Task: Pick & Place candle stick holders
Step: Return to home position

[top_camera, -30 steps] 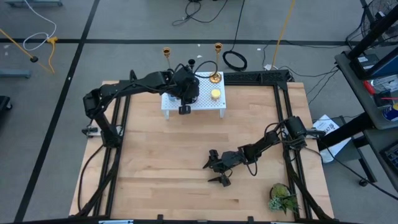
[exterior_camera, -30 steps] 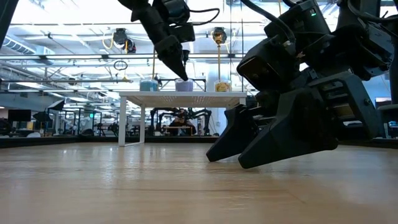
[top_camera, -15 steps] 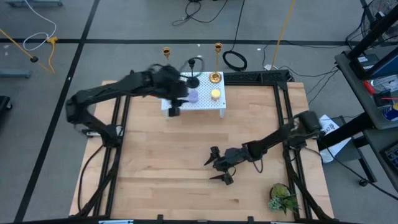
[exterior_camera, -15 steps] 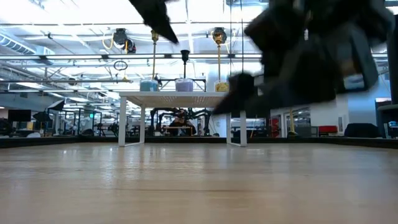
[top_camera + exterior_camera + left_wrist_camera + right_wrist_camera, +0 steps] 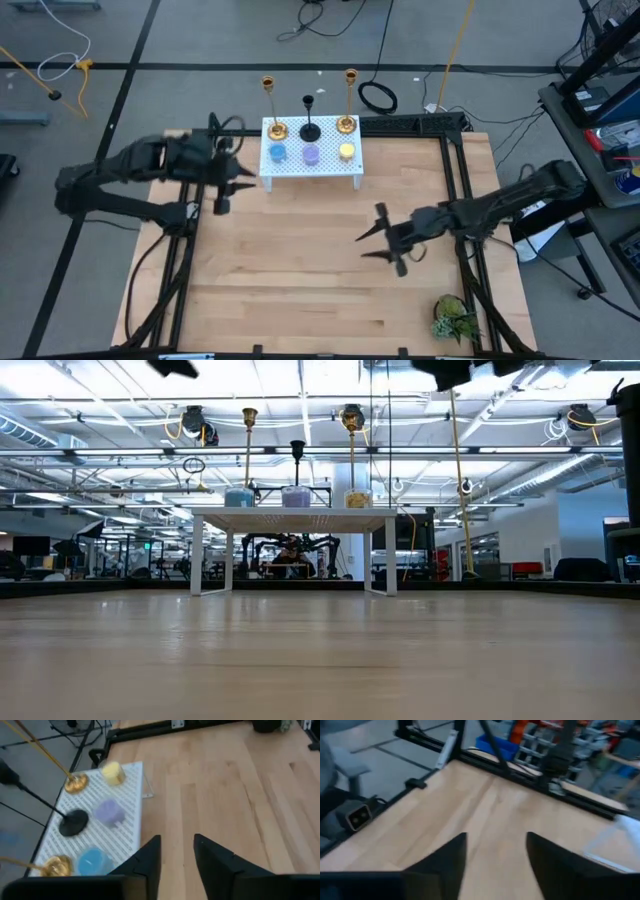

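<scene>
A small white stand point(image 5: 310, 170) sits at the table's far edge. On it stand two tall gold candle stick holders point(image 5: 275, 128) point(image 5: 346, 124) and a shorter black one point(image 5: 310, 131) on their round bases. In front of them are a blue cup point(image 5: 277, 153), a purple cup point(image 5: 311, 154) and a yellow cup point(image 5: 346, 152). The low view shows the sticks upright point(image 5: 249, 450) point(image 5: 297, 460) point(image 5: 352, 450). My left gripper point(image 5: 235, 185) point(image 5: 177, 855) is open and empty, left of the stand. My right gripper point(image 5: 375, 240) point(image 5: 495, 855) is open and empty above the table's middle right.
A green plant sprig point(image 5: 455, 318) lies at the table's near right corner. Black frame rails point(image 5: 458, 190) run along the table's left, right and far edges. Bare wood point(image 5: 300, 270) fills the middle and near part of the table.
My left gripper has drawn back from over the stand toward the table's left edge and a little nearer, uncovering the black holder and the purple cup. My right gripper has risen from just above the table and gone toward the right edge.
</scene>
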